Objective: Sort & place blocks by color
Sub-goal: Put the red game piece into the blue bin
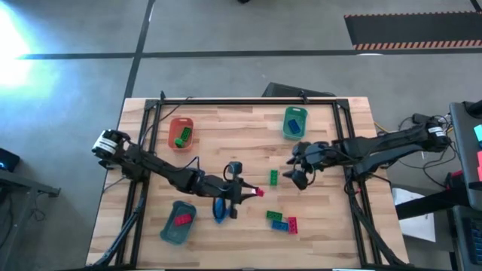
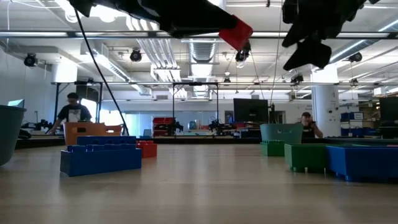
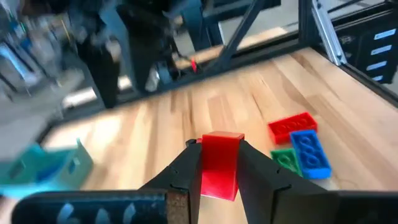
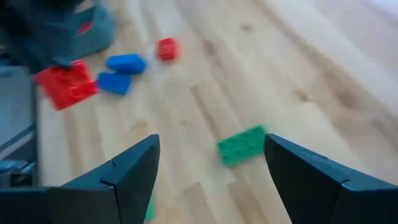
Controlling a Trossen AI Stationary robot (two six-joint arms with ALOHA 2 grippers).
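Note:
My left gripper (image 1: 254, 193) is near the table's middle, shut on a red block (image 3: 219, 163) held high above the wood in the low view (image 2: 236, 34). My right gripper (image 1: 296, 178) hovers open just right of a lone green block (image 1: 273, 177), which lies flat ahead of its spread fingers (image 4: 242, 145). A green, a blue and a red block (image 1: 282, 220) lie together toward the near edge. Two blue blocks (image 1: 220, 211) lie beside the teal tray (image 1: 172, 232). My left gripper pinches the red block between its two fingers, which press on two opposite side faces (image 3: 205, 168). The block's far end (image 3: 222, 138) sticks out past the fingertips. The fingers come from the table's left, and the block is lifted clear and tilted.
The orange tray (image 1: 175, 123) at far left holds two green blocks. The green tray (image 1: 288, 129) at far right holds a blue block, and the teal tray holds a red one. A black frame runs along the table's edges. People stand in the room beyond.

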